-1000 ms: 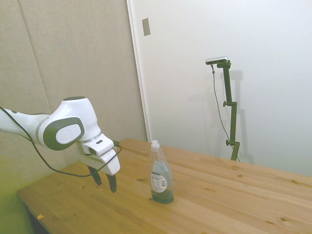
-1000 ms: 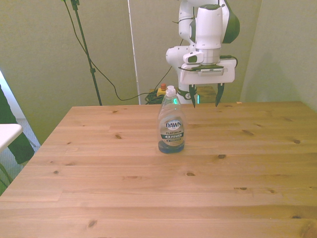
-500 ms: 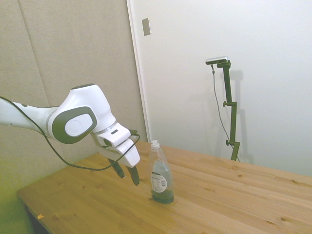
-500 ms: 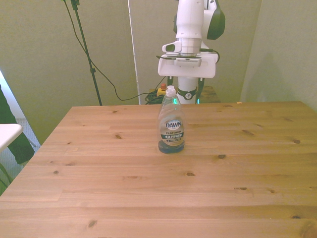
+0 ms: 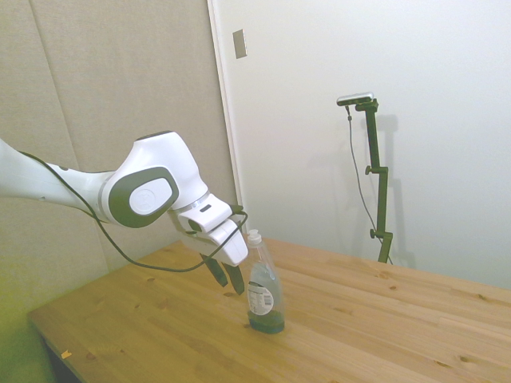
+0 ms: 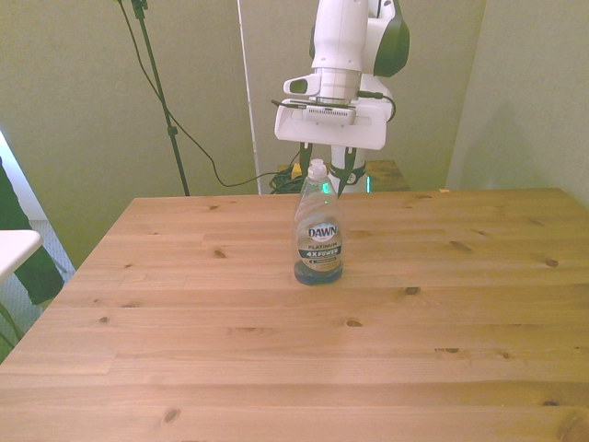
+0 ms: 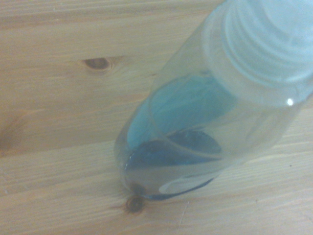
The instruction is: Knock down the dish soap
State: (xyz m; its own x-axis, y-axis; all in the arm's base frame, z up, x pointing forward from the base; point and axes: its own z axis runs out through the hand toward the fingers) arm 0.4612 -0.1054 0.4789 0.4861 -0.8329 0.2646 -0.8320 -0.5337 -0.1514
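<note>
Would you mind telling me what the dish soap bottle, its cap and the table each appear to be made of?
The dish soap bottle looks like clear glossy plastic: the teal-blue liquid shows through its wall. Its cap seems white opaque plastic, ridged in the wrist view. The table appears to be light solid wood, probably pine: plank seams, grain and dark knots show, under a dull satin finish.

Only obstacle on the table (image 6: 442,313): upright dish soap (image 6: 318,230), frame centre. Gripper (image 5: 226,278) just beside it, fingers apart.
</note>
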